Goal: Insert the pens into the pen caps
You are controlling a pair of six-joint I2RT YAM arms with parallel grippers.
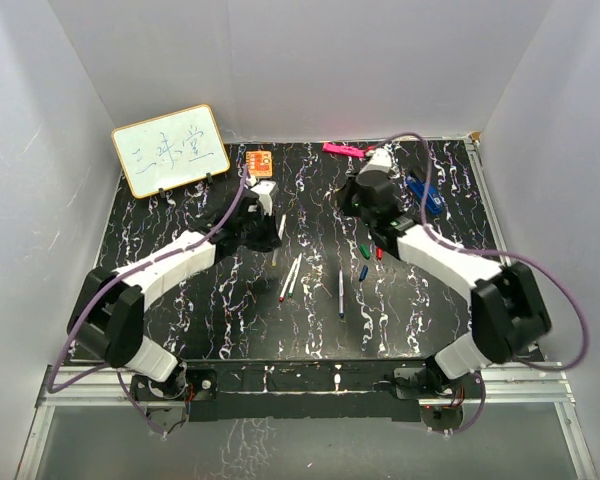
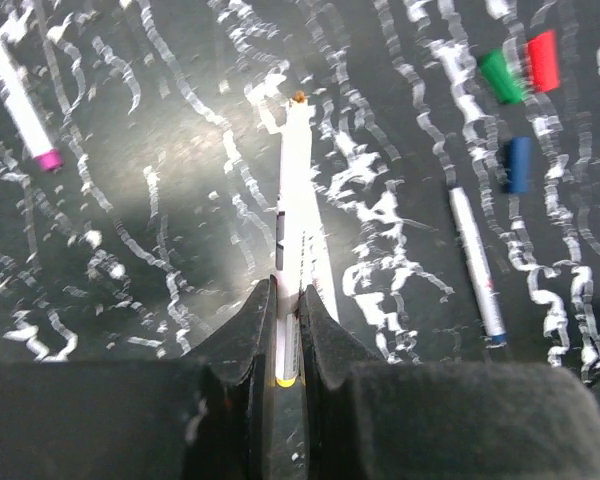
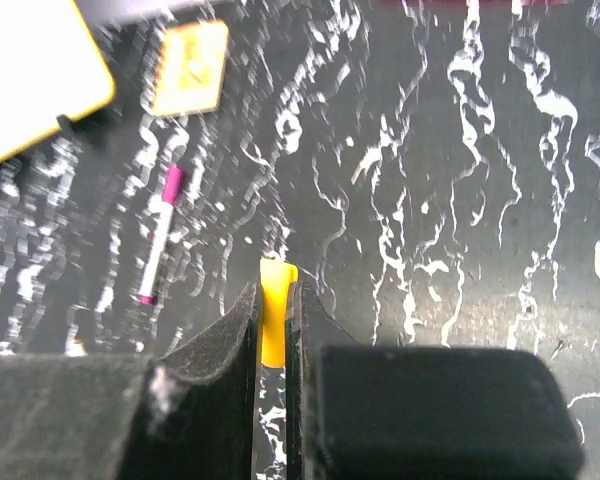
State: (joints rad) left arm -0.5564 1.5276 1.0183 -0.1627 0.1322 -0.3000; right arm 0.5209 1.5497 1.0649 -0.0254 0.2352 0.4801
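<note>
The left jaws are clenched on a thin white yellow-ended pen (image 2: 294,200), gripping it near the yellow end. The right jaws grasp a short yellow plastic cap (image 3: 272,312). On the black white-veined worktop (image 2: 130,250) lie a green cap (image 2: 501,76), a red cap (image 2: 543,60) and a dark blue cap (image 2: 518,164), with a blue-tipped pen (image 2: 475,265) near them. A purple-tipped pen (image 2: 15,95) lies well apart.

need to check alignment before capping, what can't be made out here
Yellow cap: open end unclear, right wrist view, right gripper fingers cover it.
Held pen in left gripper: tip colour, left wrist view, too small.
Purple-tipped pen: far end, left wrist view, cut off by the frame corner.
</note>
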